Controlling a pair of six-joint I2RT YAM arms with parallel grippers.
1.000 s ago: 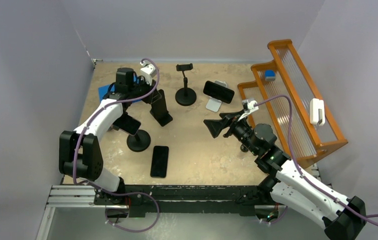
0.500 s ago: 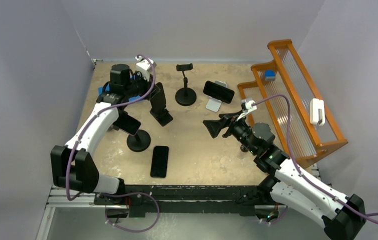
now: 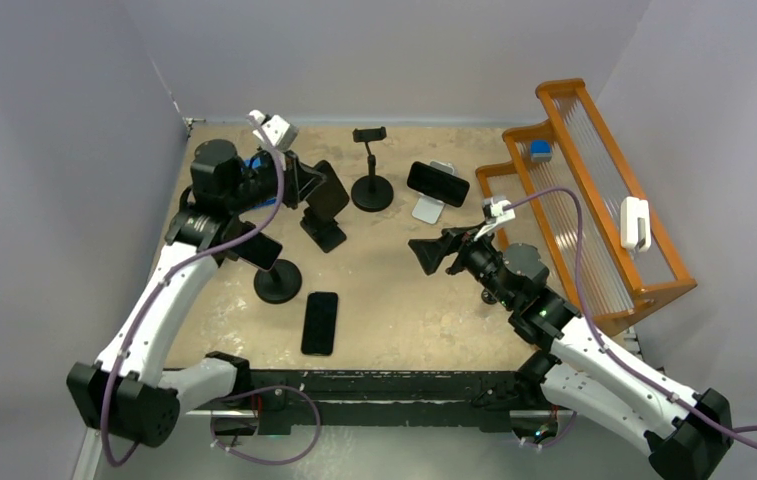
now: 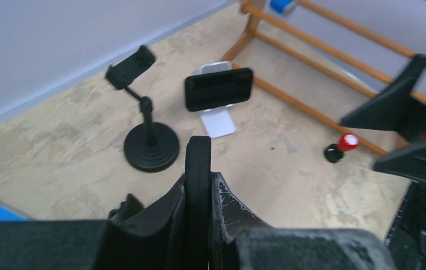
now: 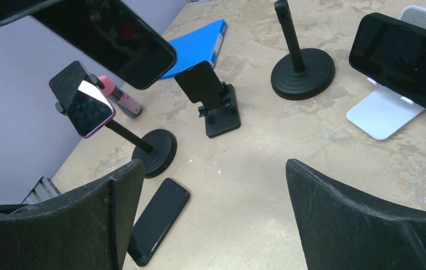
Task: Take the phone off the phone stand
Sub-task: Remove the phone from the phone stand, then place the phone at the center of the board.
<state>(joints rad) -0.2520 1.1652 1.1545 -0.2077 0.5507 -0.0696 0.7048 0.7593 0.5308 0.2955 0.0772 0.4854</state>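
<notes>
left gripper: clamped on phone, clear above folding stand
right gripper: jaws apart
white stand: black phone in it
pole stand: pink-edged phone clipped in

A worn, mottled tan bench sits enclosed by plain pale grey walls at its far, left and right edges. An orange wooden rack lines the right edge. Lighting is soft and even.

White arms, black joints, purple cables
</notes>
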